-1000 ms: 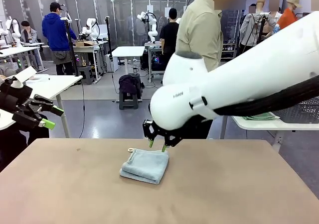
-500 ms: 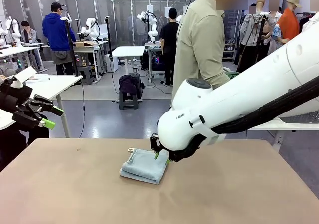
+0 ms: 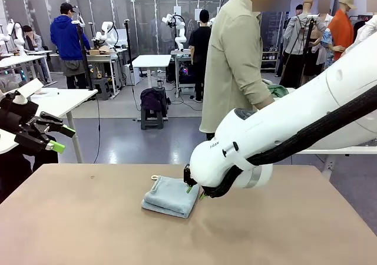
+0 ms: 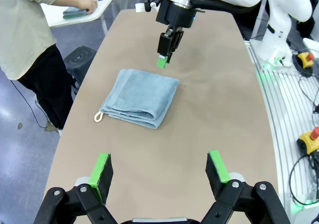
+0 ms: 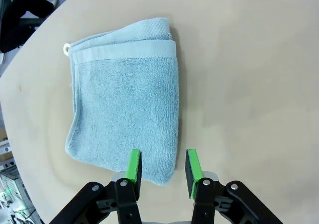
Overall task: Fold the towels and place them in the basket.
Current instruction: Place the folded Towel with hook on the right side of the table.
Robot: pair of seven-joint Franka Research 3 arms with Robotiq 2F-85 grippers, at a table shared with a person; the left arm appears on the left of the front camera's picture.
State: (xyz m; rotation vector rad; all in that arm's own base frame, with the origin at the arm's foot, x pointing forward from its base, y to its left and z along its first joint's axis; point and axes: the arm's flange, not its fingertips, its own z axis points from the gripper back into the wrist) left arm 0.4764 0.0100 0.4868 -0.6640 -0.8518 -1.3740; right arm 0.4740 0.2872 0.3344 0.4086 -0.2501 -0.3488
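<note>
Towel [image 5: 124, 99] folded, right pincer [image 5: 162, 157] astride its corner

Soft terry towel [image 5: 124, 99], matt tabletop [image 5: 249, 84]

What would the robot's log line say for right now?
right gripper: part open, over folded blue towel edge | left gripper: open, empty

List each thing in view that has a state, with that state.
towel: folded, flat on the table, corner loop sticking out.
right gripper: jaws partly open, over the towel's edge, empty.
left gripper: wide open, empty, clear of the towel.
</note>
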